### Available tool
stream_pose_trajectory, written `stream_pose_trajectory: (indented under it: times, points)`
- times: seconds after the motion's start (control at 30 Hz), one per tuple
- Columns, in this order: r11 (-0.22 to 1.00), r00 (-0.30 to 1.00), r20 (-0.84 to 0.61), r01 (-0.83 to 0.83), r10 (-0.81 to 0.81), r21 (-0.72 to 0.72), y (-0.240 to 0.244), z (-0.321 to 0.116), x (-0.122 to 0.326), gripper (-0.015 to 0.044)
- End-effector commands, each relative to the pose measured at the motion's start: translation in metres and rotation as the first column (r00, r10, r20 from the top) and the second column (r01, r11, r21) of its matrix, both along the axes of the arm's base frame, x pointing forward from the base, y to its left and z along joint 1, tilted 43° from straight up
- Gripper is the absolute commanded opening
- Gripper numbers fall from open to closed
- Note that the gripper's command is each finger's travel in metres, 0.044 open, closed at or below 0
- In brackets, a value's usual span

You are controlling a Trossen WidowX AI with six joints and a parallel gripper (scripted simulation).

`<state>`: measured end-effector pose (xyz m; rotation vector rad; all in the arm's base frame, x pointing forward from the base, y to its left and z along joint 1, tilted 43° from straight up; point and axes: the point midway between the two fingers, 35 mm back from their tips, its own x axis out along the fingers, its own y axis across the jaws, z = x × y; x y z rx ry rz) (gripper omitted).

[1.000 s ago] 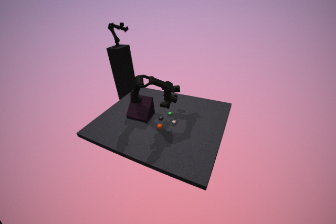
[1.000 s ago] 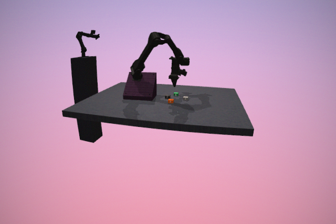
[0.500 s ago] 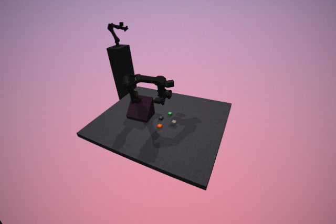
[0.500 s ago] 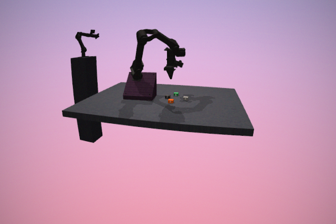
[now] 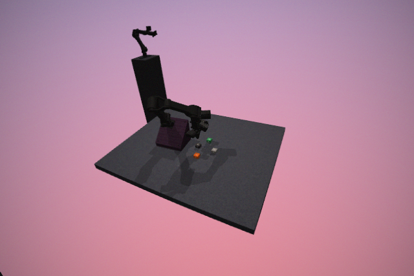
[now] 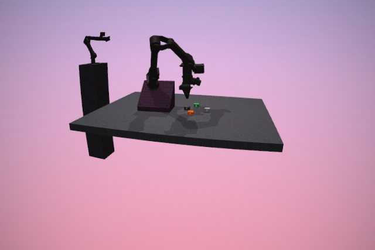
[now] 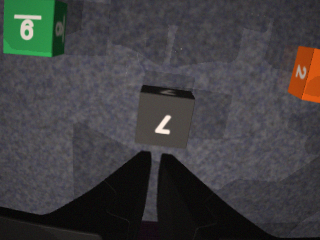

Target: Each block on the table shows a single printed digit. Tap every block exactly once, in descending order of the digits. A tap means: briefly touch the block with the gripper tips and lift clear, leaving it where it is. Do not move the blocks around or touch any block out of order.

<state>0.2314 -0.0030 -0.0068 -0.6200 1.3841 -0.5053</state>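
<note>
My gripper [image 5: 198, 137] [image 6: 187, 98] [image 7: 154, 162] is shut and empty; a thin gap shows between its tips. It hangs above the table over the black block, apart from it. The black block [image 5: 198, 145] [image 6: 186, 108] [image 7: 165, 120] shows a 7, upside down in the wrist view, just ahead of the tips. The green block [image 5: 209, 140] [image 6: 196, 105] [image 7: 27, 30] shows an upside-down 9 with a bar. The orange block [image 5: 196, 155] [image 6: 190, 112] [image 7: 311, 75] shows a 2, partly cut off in the wrist view. The whitish block [image 5: 214, 150] [image 6: 207, 109] is too small to read.
The purple sloped base [image 5: 172, 136] [image 6: 156, 99] stands beside the blocks and carries the arm. A tall dark pillar [image 5: 149, 82] [image 6: 94, 89] with a second small arm [image 5: 138, 37] [image 6: 89, 47] stands behind the dark table [image 5: 233, 182] [image 6: 242, 126]. Arm shadows fall around the blocks.
</note>
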Motion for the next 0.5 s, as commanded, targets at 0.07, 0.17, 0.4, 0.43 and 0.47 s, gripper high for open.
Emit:
stream_pose_trajectory:
  times: [0.07, 0.17, 0.4, 0.43, 0.47]
  points:
    - [1.000, 1.000, -0.015, 0.004, -0.004, -0.018, -0.020, -0.016, -0.005, 0.0020]
    - [1.000, 1.000, -0.015, 0.004, -0.004, -0.017, -0.022, -0.018, -0.004, 0.0020]
    - [1.000, 1.000, -0.015, 0.004, -0.004, -0.017, -0.029, -0.026, -0.003, 0.0020]
    - [1.000, 1.000, -0.015, 0.004, -0.004, -0.017, -0.031, -0.027, -0.003, 0.0020]
    - [1.000, 1.000, -0.015, 0.004, -0.004, -0.017, -0.032, -0.028, -0.003, 0.0020]
